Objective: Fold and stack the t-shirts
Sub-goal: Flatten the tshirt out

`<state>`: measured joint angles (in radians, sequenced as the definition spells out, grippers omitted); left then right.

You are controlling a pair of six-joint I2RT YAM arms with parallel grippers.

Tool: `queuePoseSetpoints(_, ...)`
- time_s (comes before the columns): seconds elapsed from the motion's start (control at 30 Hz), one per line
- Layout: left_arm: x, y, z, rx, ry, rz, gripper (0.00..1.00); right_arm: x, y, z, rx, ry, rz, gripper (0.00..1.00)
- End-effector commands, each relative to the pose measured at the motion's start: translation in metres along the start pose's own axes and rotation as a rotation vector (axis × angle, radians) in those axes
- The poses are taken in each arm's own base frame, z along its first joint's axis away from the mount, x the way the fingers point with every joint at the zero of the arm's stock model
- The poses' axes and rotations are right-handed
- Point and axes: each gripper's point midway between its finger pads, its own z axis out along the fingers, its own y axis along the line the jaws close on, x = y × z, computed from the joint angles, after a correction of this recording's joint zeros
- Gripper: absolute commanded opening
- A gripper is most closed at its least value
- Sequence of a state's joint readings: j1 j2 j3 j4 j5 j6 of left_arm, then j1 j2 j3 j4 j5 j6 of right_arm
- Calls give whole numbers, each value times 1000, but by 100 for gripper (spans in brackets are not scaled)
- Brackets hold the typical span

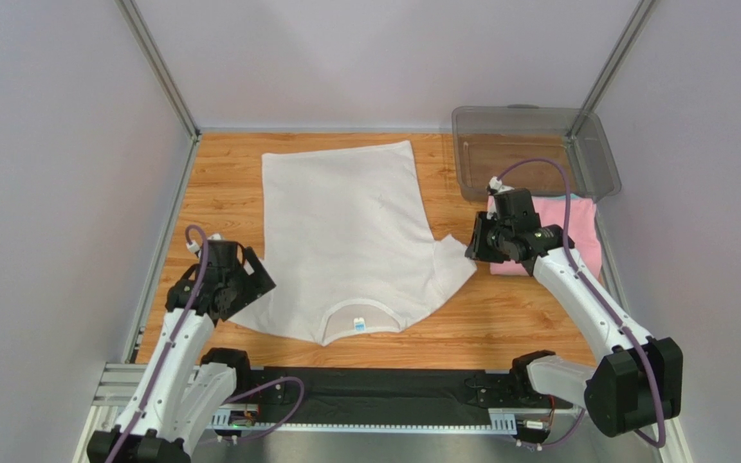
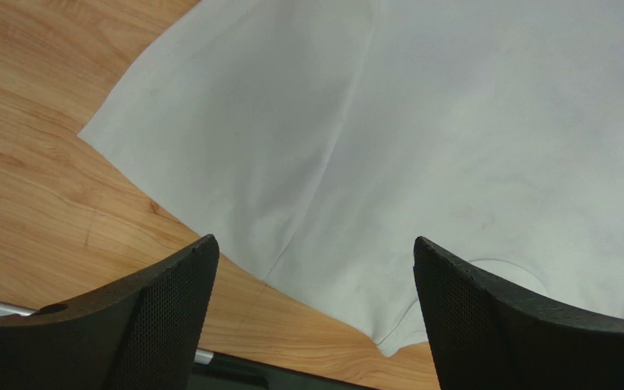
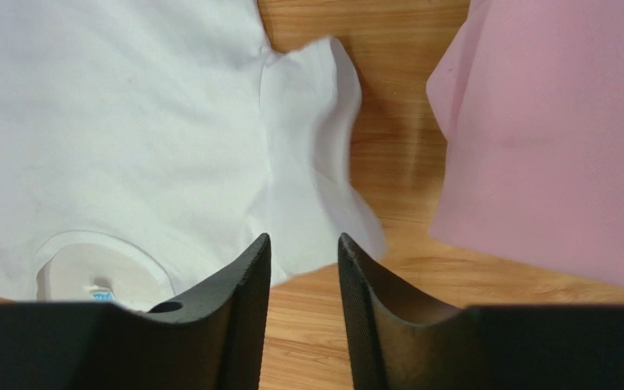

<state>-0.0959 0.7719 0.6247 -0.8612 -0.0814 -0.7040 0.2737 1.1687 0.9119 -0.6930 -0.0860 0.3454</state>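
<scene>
A plain white t-shirt (image 1: 355, 231) lies spread flat on the wooden table, collar and small blue tag (image 1: 361, 326) toward the near edge. My left gripper (image 1: 256, 285) is wide open and empty over the shirt's left sleeve; the left wrist view shows the sleeve and shoulder (image 2: 454, 122) between its jaws (image 2: 315, 244). My right gripper (image 1: 473, 247) hovers at the right sleeve, jaws a little apart and empty (image 3: 305, 237). The sleeve (image 3: 315, 162) and tag (image 3: 102, 297) show there. A folded pink t-shirt (image 1: 579, 227) lies at the right (image 3: 559, 138). The teal shirt is mostly hidden under the pink one.
A clear plastic bin (image 1: 463, 154) with an open top stands at the back right corner. A black mat (image 1: 374, 391) runs along the near edge between the arm bases. Metal frame posts and grey walls bound the table on three sides.
</scene>
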Motion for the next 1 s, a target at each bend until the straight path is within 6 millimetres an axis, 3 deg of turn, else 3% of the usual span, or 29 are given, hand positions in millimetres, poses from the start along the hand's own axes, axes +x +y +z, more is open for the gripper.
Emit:
queuePoseSetpoints(0.0, -19, -8, -17, 55, -126, -122, 100, -18, -7, -9, 59, -77, 5, 41)
queuePoseSetpoints(0.03, -27, -9, -28, 71, -170, -131, 100, -23, -5, -12, 53, -94, 1, 73)
queuePoseSetpoints(0.07, -30, -9, -32, 74, -186, -137, 100, -26, -4, -15, 48, -102, -4, 91)
queuePoseSetpoints(0.1, -32, -8, -36, 76, -200, -133, 100, -27, 2, -19, 24, -105, -17, 100)
queuePoseSetpoints(0.23, -37, -18, -46, 127, -211, -113, 100, -28, 21, -32, -63, -131, -42, 100)
queuePoseSetpoints(0.33, -35, -30, -38, 166, -173, -99, 100, -19, 49, -37, -172, -140, -93, 100)
queuePoseSetpoints(0.37, -27, -35, -29, 188, -126, -86, 100, -10, 54, -33, -196, -124, -105, 100)
queuePoseSetpoints(0.43, -30, -51, -22, 264, -126, -69, 100, -1, 75, -32, -266, -119, -136, 100)
queuePoseSetpoints(0.47, -18, -55, -12, 288, -67, -57, 100, 9, 78, -26, -269, -96, -138, 100)
queuePoseSetpoints(0.5, -23, -64, -8, 326, -80, -52, 100, 10, 83, -22, -276, -103, -148, 100)
queuePoseSetpoints(0.63, -17, -67, 16, 307, -17, -28, 100, 42, 103, 1, -257, -29, -213, 100)
queuePoseSetpoints(0.73, -18, -72, 27, 315, -6, -13, 100, 60, 110, 22, -236, 15, -204, 100)
queuePoseSetpoints(0.87, -17, -85, 45, 348, 45, 24, 100, 78, 99, 48, -158, 85, -127, 100)
queuePoseSetpoints(0.97, -11, -85, 58, 328, 90, 40, 100, 78, 90, 66, -82, 88, -94, 100)
